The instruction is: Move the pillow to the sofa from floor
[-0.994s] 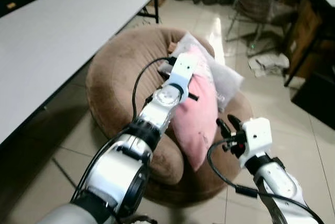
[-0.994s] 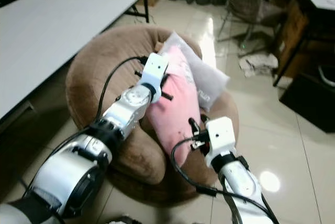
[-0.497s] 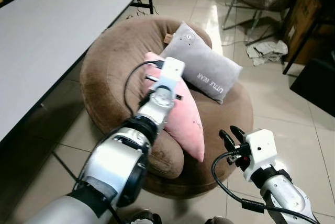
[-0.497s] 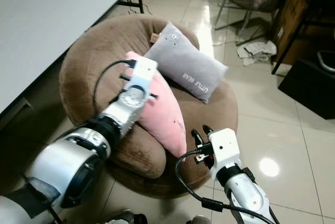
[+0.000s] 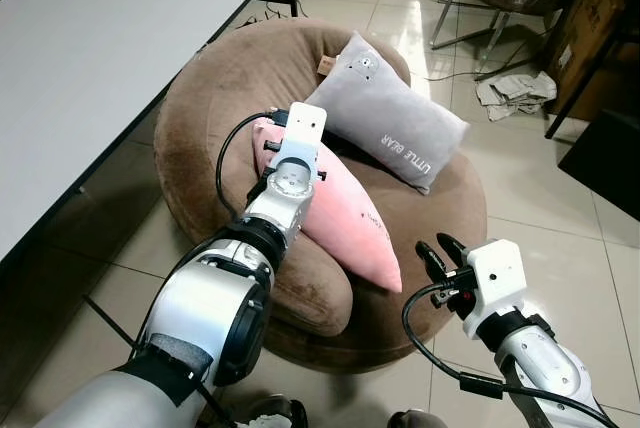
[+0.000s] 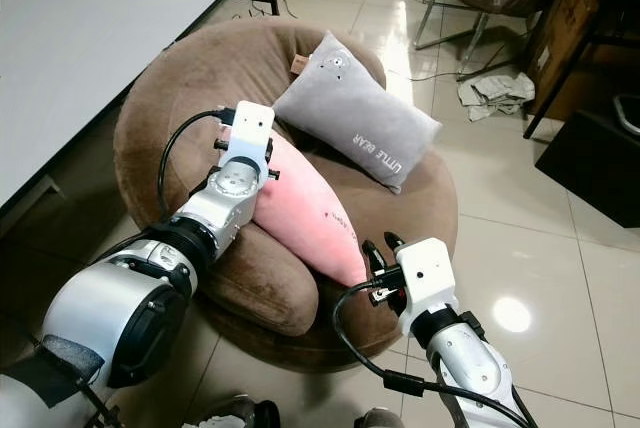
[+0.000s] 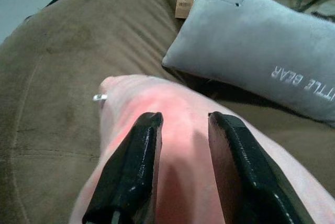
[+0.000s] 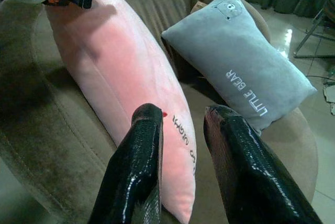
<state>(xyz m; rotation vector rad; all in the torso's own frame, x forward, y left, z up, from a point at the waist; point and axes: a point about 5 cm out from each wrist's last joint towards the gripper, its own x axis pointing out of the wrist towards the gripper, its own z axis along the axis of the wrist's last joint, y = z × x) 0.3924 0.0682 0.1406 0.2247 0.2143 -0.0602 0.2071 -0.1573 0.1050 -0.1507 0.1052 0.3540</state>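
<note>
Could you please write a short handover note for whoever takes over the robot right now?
Left pincer: fingers open, resting on the upper end of the pink pillow.
Right pincer: open, holding nothing, hovering off the pillow's lower end.
Pink pillow lies on the brown round sofa, beside the grey pillow.
Done: pillow is off the floor and on the sofa.
Left: pull the left pincer away and check that the pillow stays put.

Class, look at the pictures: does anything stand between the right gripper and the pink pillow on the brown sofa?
Nothing visible does. The right gripper hangs open beside the lower end of the pink pillow, apart from it. The grey pillow lies further back on the sofa, off that path.
</note>
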